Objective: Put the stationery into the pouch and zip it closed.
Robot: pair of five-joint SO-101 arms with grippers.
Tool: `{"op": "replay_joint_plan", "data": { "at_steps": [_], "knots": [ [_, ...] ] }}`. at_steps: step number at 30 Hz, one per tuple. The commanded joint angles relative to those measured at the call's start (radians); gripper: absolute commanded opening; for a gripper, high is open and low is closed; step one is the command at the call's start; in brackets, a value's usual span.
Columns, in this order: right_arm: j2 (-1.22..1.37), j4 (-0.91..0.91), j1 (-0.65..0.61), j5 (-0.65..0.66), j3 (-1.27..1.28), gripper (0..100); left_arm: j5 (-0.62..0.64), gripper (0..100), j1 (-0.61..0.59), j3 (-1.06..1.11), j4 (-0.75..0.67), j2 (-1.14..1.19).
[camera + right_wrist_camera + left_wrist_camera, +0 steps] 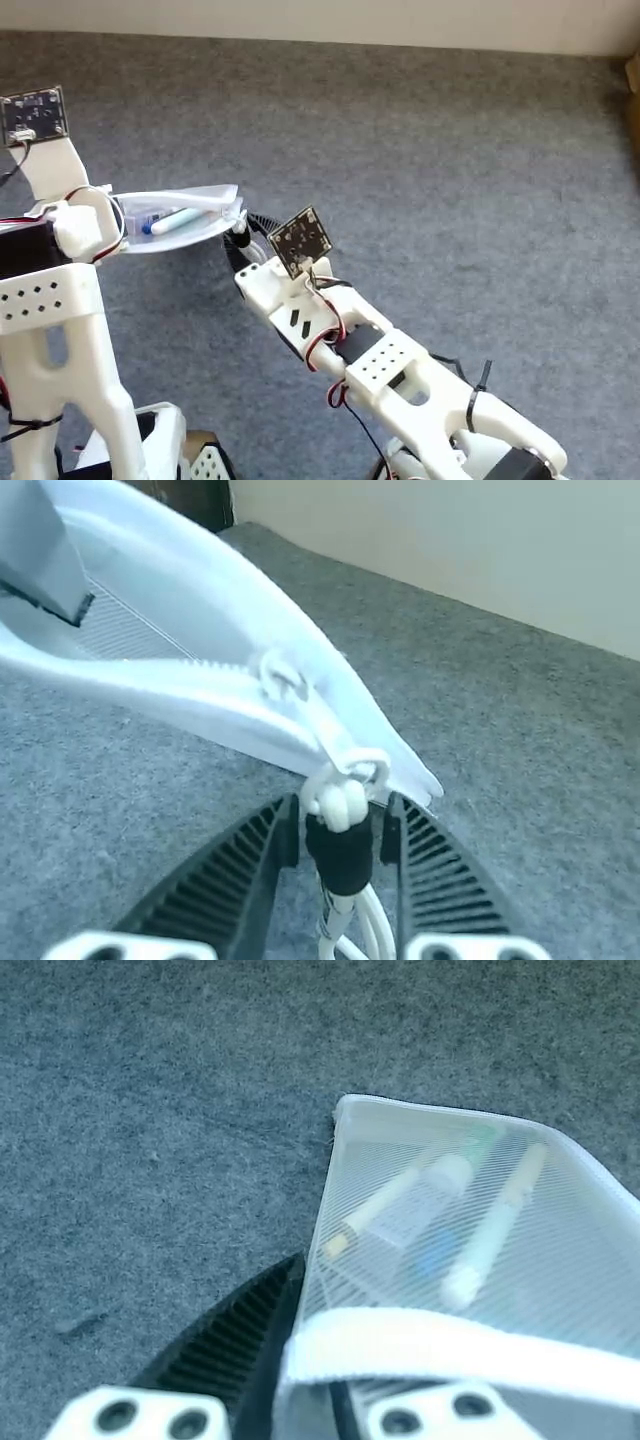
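Two robot arms have a translucent pouch (185, 222) between them, apparently lifted just clear of the grey carpeted table (450, 140). The left gripper (305, 1360) is clenched on one end of the pouch's white edge band, an anchor that gives the zip something to pull against. At the opposite end, the right gripper (340, 825) has its fingers still part open around the zipper pull (338, 805) — a pale bead and dark toggle on a short cord. The stationery, pens (490, 1235) and a stubby tube among them, already lies inside and shows through the ribbed wall. Loading looks finished, and the zip appears to be the step in hand. In the right wrist view the mouth seems to gape beyond the slider, so closure looks incomplete. Tension between the arms would likely keep the track straight — a toggle slipping from the pinch is the plain risk.
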Motion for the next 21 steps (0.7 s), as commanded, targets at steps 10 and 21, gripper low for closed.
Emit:
{"op": "replay_joint_plan", "data": {
  "at_steps": [10,21],
  "knots": [
    [0.002,-0.018,-0.005,-0.002,-0.012,9.2,0.006,1,0.018,0.004,-0.023,0.013],
    [-0.016,-0.025,-0.007,0.167,-0.002,3.0,0.006,1,0.021,0.004,-0.023,0.015]
  ]
}}
